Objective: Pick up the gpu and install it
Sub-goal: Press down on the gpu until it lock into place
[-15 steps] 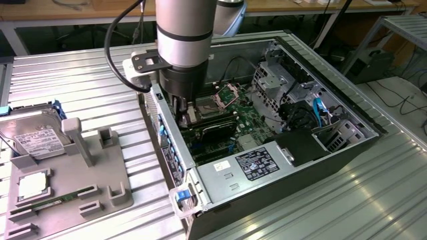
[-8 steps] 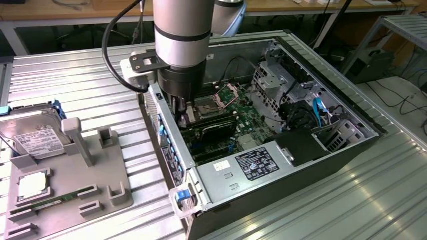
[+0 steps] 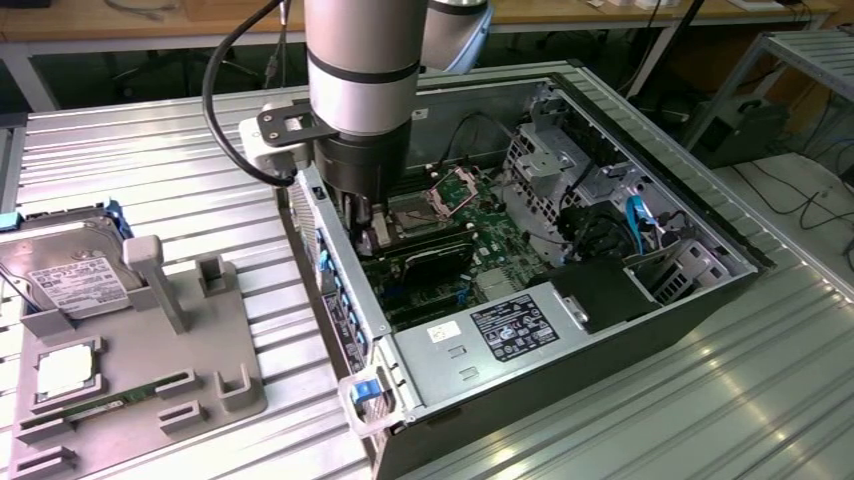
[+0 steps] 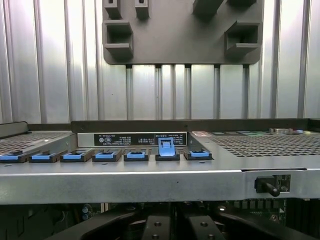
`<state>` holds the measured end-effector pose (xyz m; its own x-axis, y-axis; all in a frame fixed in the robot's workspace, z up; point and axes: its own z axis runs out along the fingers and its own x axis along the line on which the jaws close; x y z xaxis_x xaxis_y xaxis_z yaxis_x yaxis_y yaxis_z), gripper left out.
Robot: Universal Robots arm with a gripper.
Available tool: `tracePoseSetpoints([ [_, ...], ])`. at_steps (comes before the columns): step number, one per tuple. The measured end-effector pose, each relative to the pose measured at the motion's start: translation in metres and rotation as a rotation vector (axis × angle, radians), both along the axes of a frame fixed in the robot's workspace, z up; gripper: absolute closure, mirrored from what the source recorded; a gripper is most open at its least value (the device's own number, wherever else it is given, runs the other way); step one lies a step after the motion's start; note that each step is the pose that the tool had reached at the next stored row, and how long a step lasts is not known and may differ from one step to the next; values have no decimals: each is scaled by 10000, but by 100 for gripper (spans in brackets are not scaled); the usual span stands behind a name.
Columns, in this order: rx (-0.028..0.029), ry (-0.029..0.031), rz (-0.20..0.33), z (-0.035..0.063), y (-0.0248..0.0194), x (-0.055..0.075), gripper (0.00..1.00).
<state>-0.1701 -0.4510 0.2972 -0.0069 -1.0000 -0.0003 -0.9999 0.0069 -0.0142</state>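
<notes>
Desk (image 3: 160, 150): ribbed bare metal, satin sheen, smooth. Computer case (image 3: 694, 300) around the pincer (image 3: 374, 225): outer walls matt black, inner panels dull grey sheet metal, partly perforated. Slot clips (image 4: 105, 156) on the rear panel: glossy blue plastic. Holder tray (image 3: 134, 370) well beside the pincer: matt grey plastic. Hard drive (image 3: 67, 280): brushed silver metal, white paper label. Arm (image 3: 363, 60): smooth silver-grey housing.

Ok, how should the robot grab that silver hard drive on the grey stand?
Probably by its thin side edges, coming down from above. The hard drive lies label-up and seems propped at a slant on the grey stand. Its wide flat face offers nothing to pinch, but the narrow edges toward its far end look free.
</notes>
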Motion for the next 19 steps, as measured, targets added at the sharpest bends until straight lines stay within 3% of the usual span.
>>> tracePoseSetpoints([
  [7,3,154,1,-9,0,10,89],
  [13,-1,330,-2,-20,0,37,89],
  [19,0,394,1,-65,0,100,89],
])
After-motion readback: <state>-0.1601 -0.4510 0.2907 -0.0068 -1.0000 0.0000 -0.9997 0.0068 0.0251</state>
